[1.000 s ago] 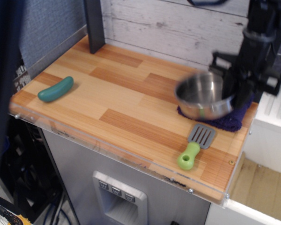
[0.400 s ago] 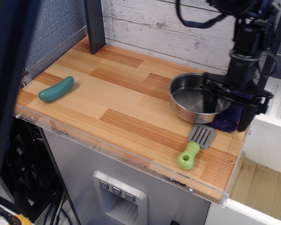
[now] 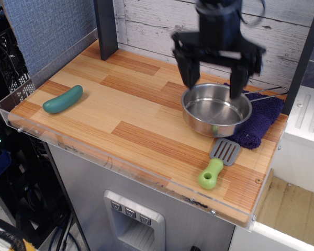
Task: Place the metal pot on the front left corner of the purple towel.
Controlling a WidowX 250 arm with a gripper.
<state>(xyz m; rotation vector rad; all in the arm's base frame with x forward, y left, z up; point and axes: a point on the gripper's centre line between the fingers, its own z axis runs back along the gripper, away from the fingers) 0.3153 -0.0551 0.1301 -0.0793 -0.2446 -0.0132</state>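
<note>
The metal pot [image 3: 216, 111], a shallow shiny steel pan, rests level with its right part on the purple towel [image 3: 260, 119] and its left part overhanging the wooden counter. Its thin wire handle [image 3: 269, 92] points right over the towel. The gripper [image 3: 213, 78] hangs just above the pot's back rim. It is open and empty, with one black finger [image 3: 188, 70] at the pot's left and the other finger [image 3: 237, 78] towards its right. The towel's left part is hidden under the pot.
A grey spatula with a green handle [image 3: 218, 162] lies in front of the pot near the counter's front edge. A green cucumber toy [image 3: 62, 99] lies at the far left. A black post [image 3: 105, 29] stands at the back, before a white plank wall.
The gripper has let go of the pot and swung from the pot's right side to above its back rim, jaws open. The pot has come down level and sits slightly further left.
</note>
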